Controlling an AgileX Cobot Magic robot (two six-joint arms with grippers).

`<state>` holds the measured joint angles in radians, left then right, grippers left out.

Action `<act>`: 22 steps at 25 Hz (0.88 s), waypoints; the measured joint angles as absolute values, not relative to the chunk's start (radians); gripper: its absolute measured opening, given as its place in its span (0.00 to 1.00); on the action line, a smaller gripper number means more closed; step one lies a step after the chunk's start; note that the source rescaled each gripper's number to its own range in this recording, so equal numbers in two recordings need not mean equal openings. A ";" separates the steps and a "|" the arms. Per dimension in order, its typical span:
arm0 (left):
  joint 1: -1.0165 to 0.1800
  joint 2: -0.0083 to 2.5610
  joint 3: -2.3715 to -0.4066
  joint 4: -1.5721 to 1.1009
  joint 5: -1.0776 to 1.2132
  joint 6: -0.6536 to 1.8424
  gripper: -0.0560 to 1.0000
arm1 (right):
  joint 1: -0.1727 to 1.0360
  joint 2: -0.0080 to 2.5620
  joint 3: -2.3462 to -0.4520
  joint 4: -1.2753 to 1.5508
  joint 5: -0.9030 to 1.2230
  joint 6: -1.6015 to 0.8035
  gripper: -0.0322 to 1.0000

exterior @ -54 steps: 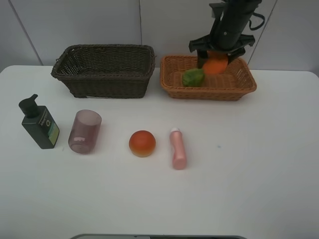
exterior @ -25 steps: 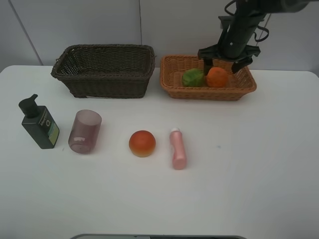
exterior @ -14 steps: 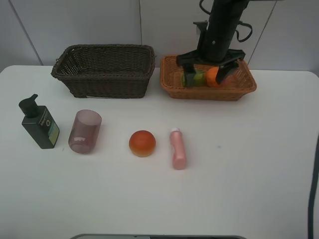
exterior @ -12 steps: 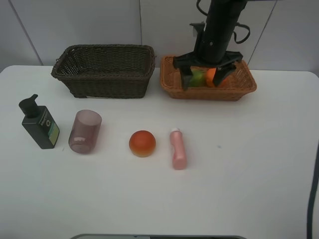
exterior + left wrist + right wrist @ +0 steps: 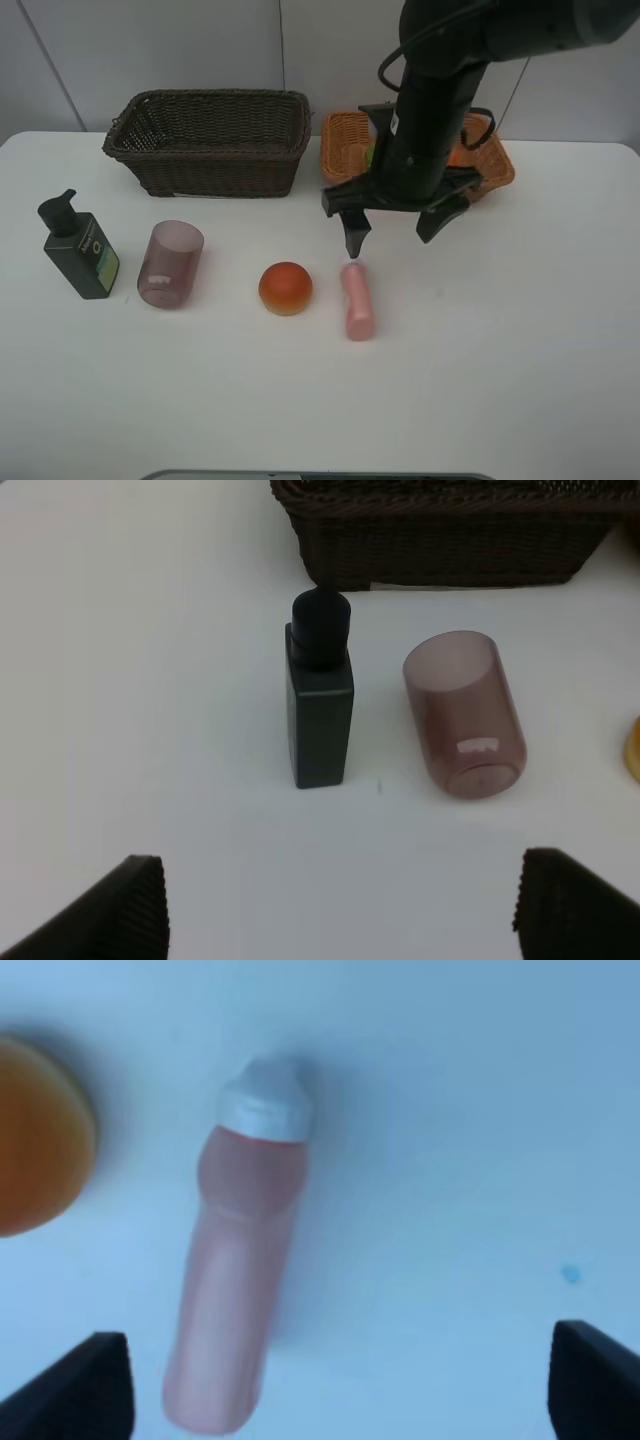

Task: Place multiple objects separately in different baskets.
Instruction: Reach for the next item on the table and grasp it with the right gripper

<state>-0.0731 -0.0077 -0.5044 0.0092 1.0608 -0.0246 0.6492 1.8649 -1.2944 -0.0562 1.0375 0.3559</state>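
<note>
My right gripper (image 5: 395, 232) hangs open and empty over the table, just behind the cap end of the small pink bottle (image 5: 358, 300), which lies on its side. In the right wrist view the pink bottle (image 5: 245, 1280) lies left of the midline between the wide-apart fingers, with the red-orange fruit (image 5: 35, 1140) at the edge. That fruit (image 5: 285, 288) sits left of the bottle. The purple cup (image 5: 170, 264) and the dark green pump bottle (image 5: 80, 250) stand further left. My left gripper (image 5: 345, 910) is open and empty, with the pump bottle (image 5: 320, 705) and cup (image 5: 465, 715) ahead.
The dark brown basket (image 5: 210, 140) stands at the back left. Behind my right arm stands the tan basket (image 5: 340, 135), whose contents the arm mostly hides. The dark basket (image 5: 450, 540) also shows beyond the pump bottle in the left wrist view.
My right gripper released the orange beside the green fruit in the tan basket, then swung out, forward and left, to hang above the pink bottle. Everything on the table stayed put.
</note>
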 joint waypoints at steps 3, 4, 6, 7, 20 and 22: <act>-0.073 -0.008 -0.504 0.009 1.061 -0.025 0.82 | 0.697 1.863 -1.249 -0.056 0.997 0.405 0.88; -0.073 -0.008 -0.504 0.009 1.061 -0.025 0.82 | 0.714 1.863 -1.234 -0.056 0.980 0.422 0.88; -0.073 -0.008 -0.504 0.009 1.061 -0.025 0.82 | 0.739 1.863 -1.209 -0.056 0.944 0.459 0.88; -0.073 -0.008 -0.504 0.009 1.061 -0.025 0.82 | 0.747 1.863 -1.198 -0.055 0.922 0.474 0.88; -0.073 -0.008 -0.504 0.009 1.061 -0.025 0.82 | 0.756 1.869 -1.074 -0.060 0.728 0.626 0.88; -0.073 -0.008 -0.504 0.009 1.061 -0.025 0.82 | 0.756 1.880 -1.074 -0.063 0.716 0.641 0.88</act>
